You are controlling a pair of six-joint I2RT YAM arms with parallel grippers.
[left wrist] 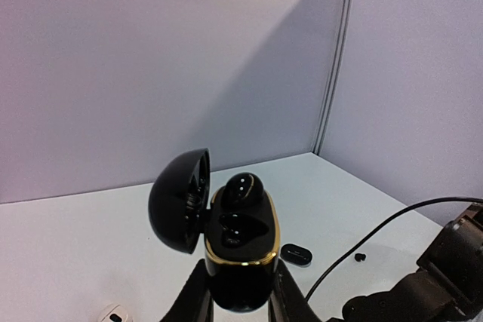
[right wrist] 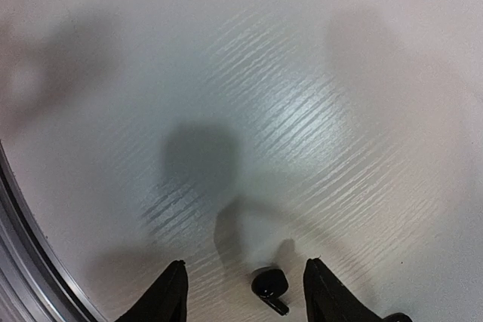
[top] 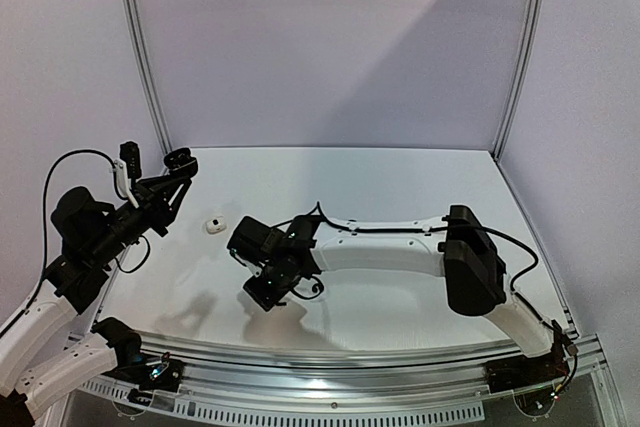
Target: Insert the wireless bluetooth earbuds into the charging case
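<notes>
Right gripper (right wrist: pixel 245 295) hangs open, empty, astride a tiny glossy black hook-shaped earbud (right wrist: pixel 269 286), likely light and slick, so pinch its bulb.

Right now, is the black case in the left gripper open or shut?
Open: the charging case has its lid swung back, a black earbud showing inside.

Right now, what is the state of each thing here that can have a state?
charging case: held upright, lid open.
upper earbud: resting in the case.
left gripper: shut on the charging case.
right gripper: open.
loose earbud: lying on the table, not gripped.
</notes>
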